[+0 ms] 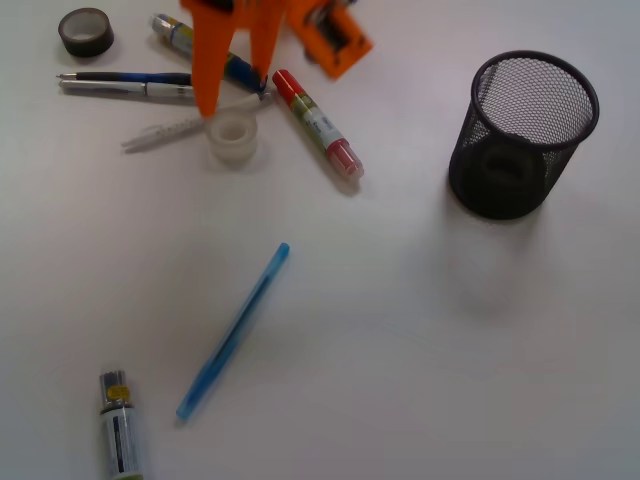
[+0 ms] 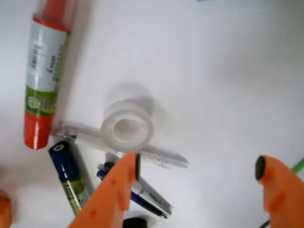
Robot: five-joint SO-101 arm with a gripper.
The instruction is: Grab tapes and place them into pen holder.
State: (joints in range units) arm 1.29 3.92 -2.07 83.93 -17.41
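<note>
Gripper open over the clear tape

Table (image 1: 420, 380), white, carries everything. At the right stands the black mesh pen holder (image 1: 520, 135), upright, well apart from the clutter at the upper left; a dark ring shape shows through its mesh at the bottom, but I cannot tell what it is. The orange gripper (image 1: 236, 75) reaches in from the top edge, its two fingers spread apart and holding nothing, tips just above the clear tape roll (image 1: 233, 138). In the wrist view that roll (image 2: 127, 128) lies flat, resting against a white pen (image 2: 161, 156), with one orange finger (image 2: 124, 178) close beside it and the other off to the side. A blue pen (image 1: 233, 331) lies diagonally mid-table. A red-capped glue stick (image 1: 318, 123) lies just right of the roll. Dark pens (image 1: 125, 83) lie to its left. A marker (image 1: 119, 430) sits at the bottom edge. The dark tape roll (image 1: 85, 31) sits flat in the top left corner.
</note>
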